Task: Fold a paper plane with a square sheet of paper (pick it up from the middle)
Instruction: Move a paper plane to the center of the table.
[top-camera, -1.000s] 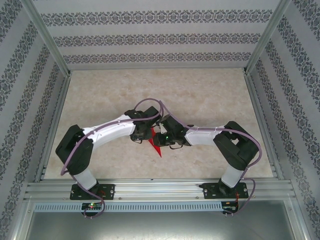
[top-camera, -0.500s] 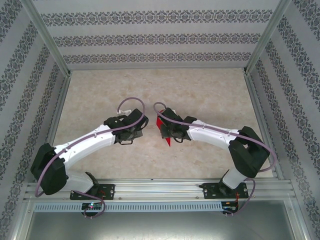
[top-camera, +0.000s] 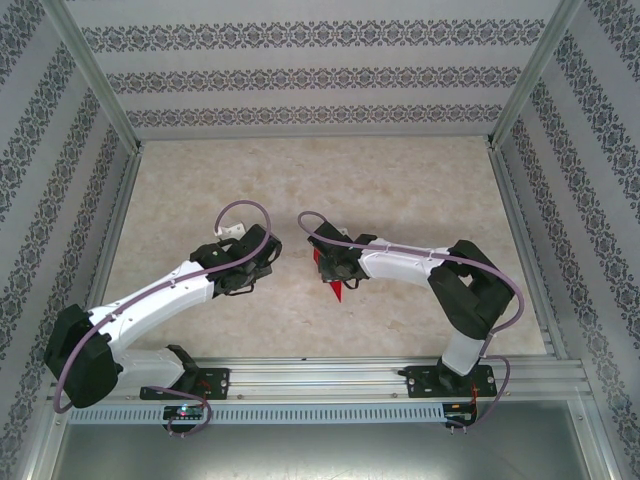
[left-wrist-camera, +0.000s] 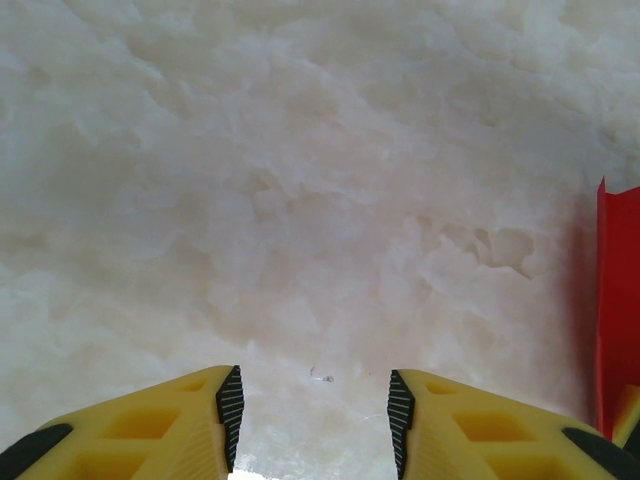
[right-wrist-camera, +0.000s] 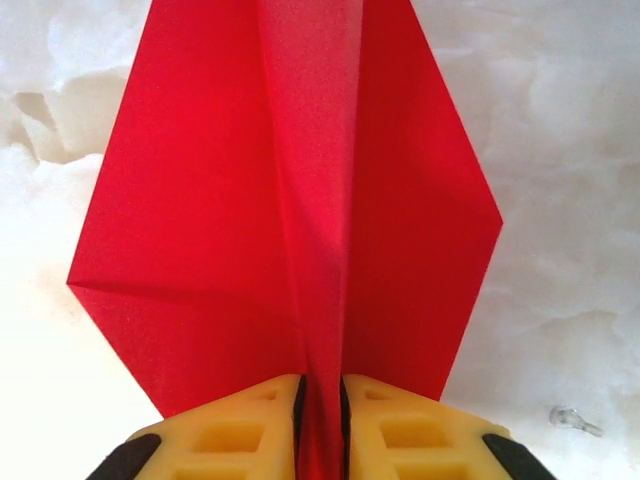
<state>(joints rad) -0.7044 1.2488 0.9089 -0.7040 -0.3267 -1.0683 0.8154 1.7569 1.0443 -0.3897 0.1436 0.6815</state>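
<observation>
The red paper plane (right-wrist-camera: 300, 200) is a pointed dart shape with two wings spread to either side of a centre fold. My right gripper (right-wrist-camera: 322, 405) is shut on that centre fold, and the wings fan out ahead of its yellow fingers. In the top view the paper plane (top-camera: 337, 287) hangs at the right gripper (top-camera: 328, 268) over the middle of the table, with its tip pointing toward the near edge. My left gripper (top-camera: 268, 262) is a short way to the left of it. In its own view the left gripper (left-wrist-camera: 313, 400) is open with bare table between its fingers. An edge of the red paper plane (left-wrist-camera: 618, 300) stands at that view's right border.
The marble-patterned table (top-camera: 400, 190) is walled in by patterned panels on three sides. A metal rail (top-camera: 320, 378) runs along the near edge, where both arm bases are bolted. Open tabletop lies behind and to either side of the grippers.
The two grippers were together at the paper and have come apart. The left arm has pulled back to the left with nothing in it. The right gripper keeps the paper and has shifted slightly right.
</observation>
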